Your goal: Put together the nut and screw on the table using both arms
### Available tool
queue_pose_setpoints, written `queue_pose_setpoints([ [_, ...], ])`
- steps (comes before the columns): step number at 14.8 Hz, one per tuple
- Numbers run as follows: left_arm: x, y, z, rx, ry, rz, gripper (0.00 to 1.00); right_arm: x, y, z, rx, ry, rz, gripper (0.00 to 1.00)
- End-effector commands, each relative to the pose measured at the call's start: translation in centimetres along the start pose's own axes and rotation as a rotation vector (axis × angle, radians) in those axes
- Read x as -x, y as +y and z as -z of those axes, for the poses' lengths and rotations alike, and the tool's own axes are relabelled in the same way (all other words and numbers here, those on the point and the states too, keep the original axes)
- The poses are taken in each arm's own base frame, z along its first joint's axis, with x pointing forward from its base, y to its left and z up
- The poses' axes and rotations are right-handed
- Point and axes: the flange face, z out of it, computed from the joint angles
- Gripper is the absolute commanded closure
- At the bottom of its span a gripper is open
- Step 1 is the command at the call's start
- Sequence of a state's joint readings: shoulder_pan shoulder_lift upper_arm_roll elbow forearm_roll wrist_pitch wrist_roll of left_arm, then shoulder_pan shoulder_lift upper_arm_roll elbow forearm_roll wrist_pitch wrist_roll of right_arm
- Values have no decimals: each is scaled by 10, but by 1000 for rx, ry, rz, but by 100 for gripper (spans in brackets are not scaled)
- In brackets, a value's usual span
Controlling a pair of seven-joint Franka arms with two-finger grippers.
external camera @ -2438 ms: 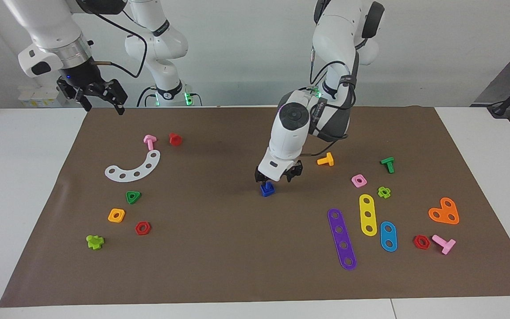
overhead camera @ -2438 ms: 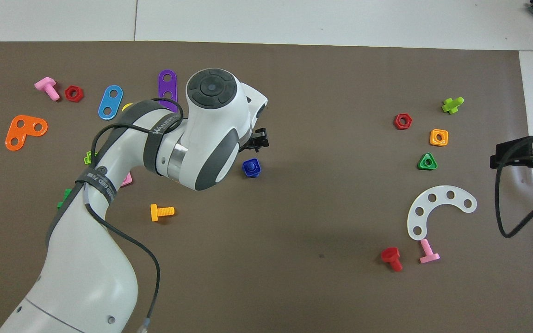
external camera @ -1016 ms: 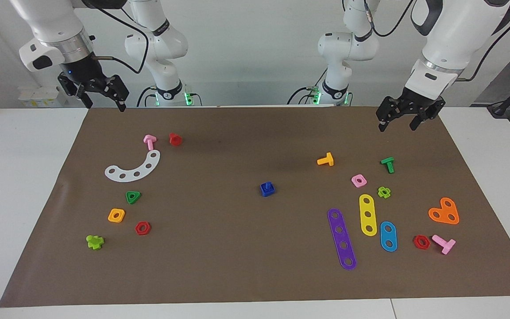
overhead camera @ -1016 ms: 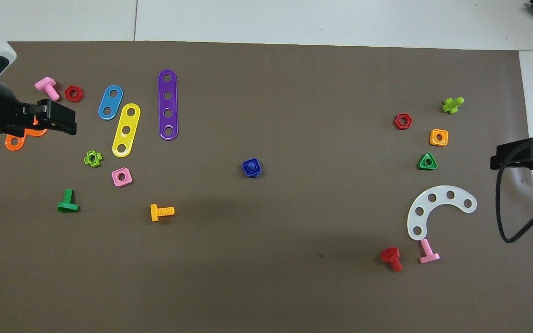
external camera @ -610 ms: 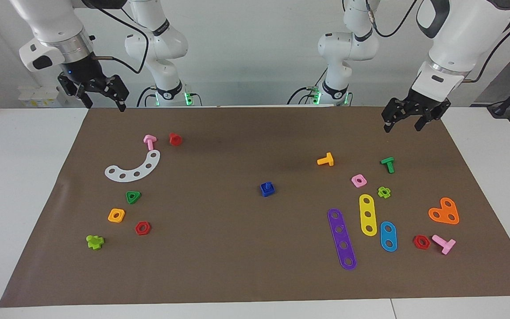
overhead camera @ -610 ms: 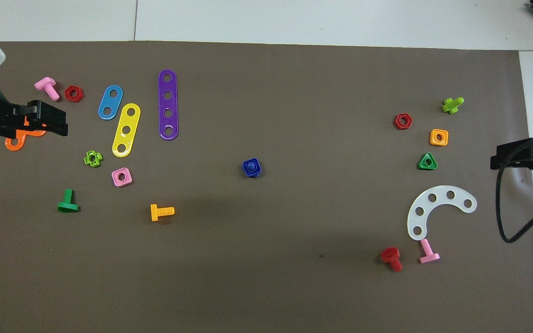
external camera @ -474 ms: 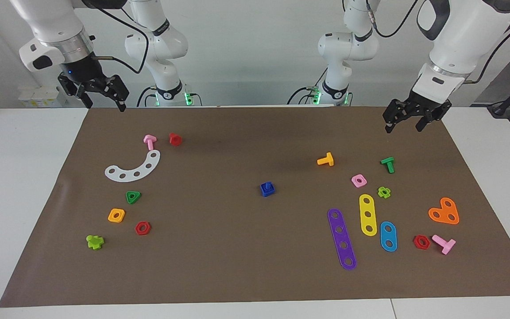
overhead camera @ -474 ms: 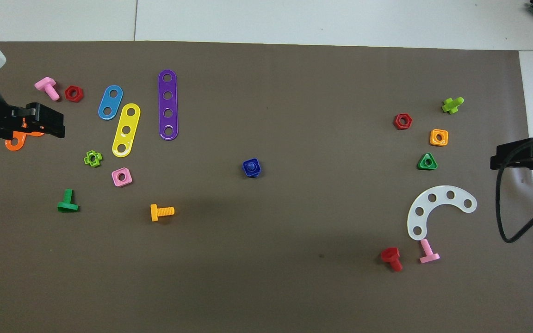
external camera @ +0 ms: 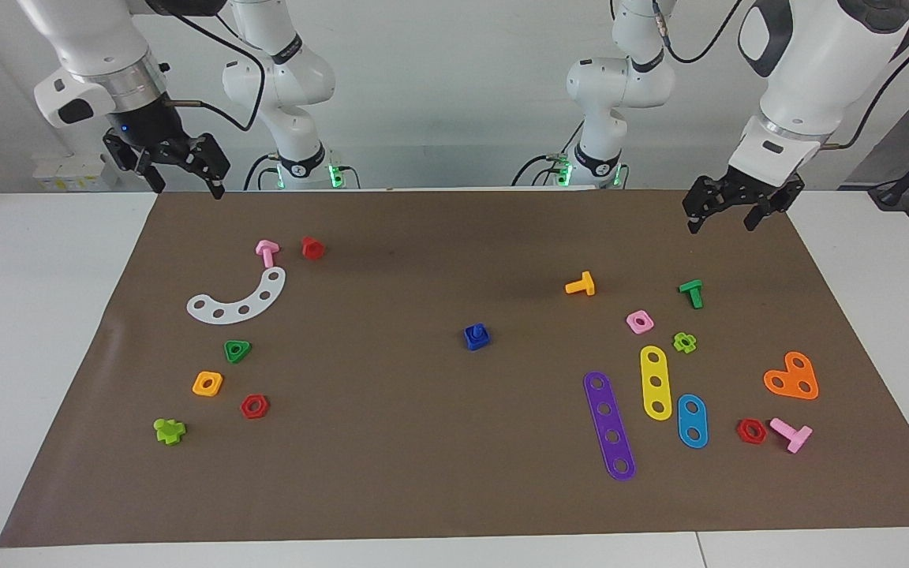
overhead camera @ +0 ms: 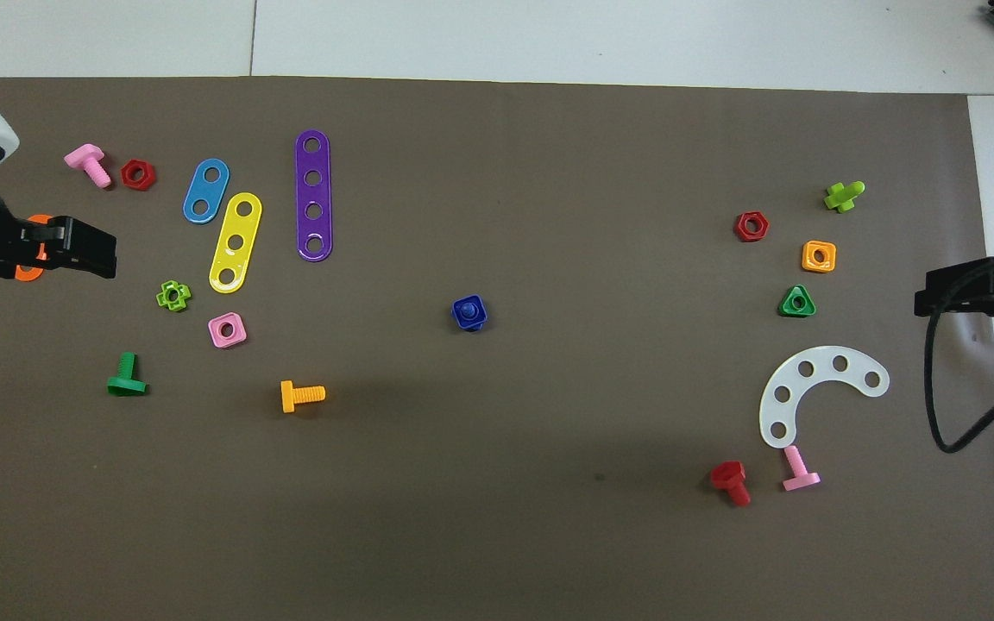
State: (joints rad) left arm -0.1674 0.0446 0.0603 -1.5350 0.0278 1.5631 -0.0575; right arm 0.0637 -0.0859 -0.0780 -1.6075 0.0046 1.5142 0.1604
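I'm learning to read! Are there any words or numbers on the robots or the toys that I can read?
None can be read.
Toys on the brown mat: plain colours, no letters or numbers.
Arms: nothing readable on either.

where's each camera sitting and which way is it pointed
Facing view: high across the table, looking at the robots; both arms show in part, left gripper and right gripper raised and open over the mat's corners nearest the robots.
Overhead view: high above the robots' end, looking forward and steeply down; only the left gripper and right gripper show at the edges.
Shared: the blue nut on its screw at mid-mat, and the mat.
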Motion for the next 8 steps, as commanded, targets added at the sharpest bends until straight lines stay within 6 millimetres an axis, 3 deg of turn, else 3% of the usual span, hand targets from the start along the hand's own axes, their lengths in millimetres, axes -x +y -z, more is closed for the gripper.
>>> queue_pose_setpoints([
  [1,10,-1,-5,-10,16,-17,3,5,0,2,-4,4,-6,0],
  [8,11,-3,-4,-10,18,-57,0,5,0,2,-4,4,-6,0],
])
